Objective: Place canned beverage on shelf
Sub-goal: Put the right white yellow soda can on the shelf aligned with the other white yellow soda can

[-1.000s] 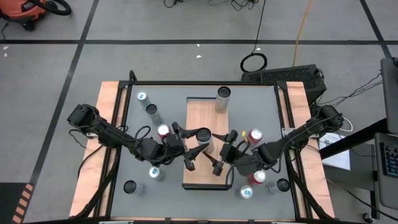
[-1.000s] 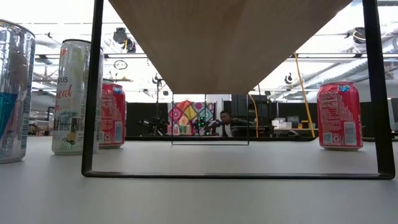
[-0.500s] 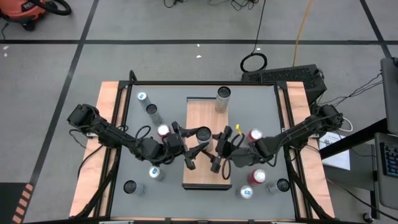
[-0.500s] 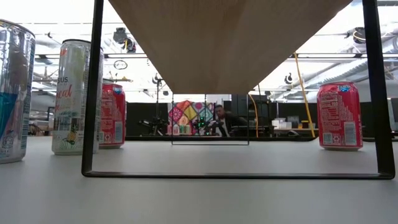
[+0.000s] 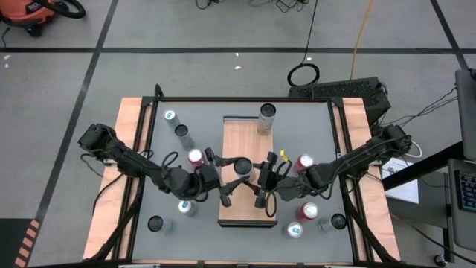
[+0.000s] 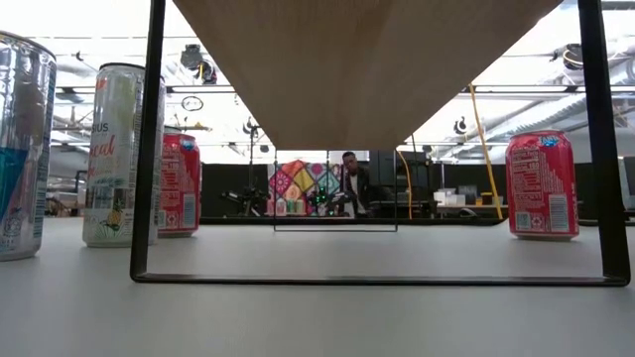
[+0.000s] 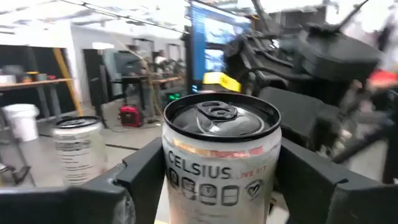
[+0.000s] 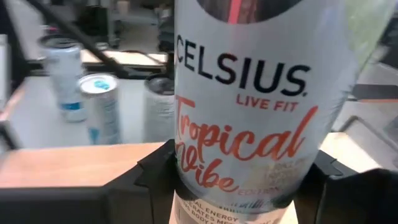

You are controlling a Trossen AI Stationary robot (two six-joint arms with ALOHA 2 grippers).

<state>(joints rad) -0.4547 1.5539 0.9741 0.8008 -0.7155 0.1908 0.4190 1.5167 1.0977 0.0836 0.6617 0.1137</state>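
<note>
Shelf (image 5: 239, 141), a light wood-grain board, runs lengthwise down the grey bench (image 5: 201, 231). Upright in the air above it is a white Celsius can (image 5: 242, 165), top up, clasped between left gripper (image 5: 227, 179) and right gripper (image 5: 262, 181).

We are looking down on a grey table (image 5: 312, 130) edged with pale wooden strips (image 5: 130, 123). Beyond it a coiled black cable (image 5: 303, 74) is lying on the floor (image 5: 186, 74), a yellow cable (image 5: 362, 30) is trailing past it, and a red vacuum (image 5: 30, 15) is sitting in the far corner (only partly in view). Across the room, a person (image 6: 352, 183) is standing beside a colourful panel (image 6: 298, 183).
</note>
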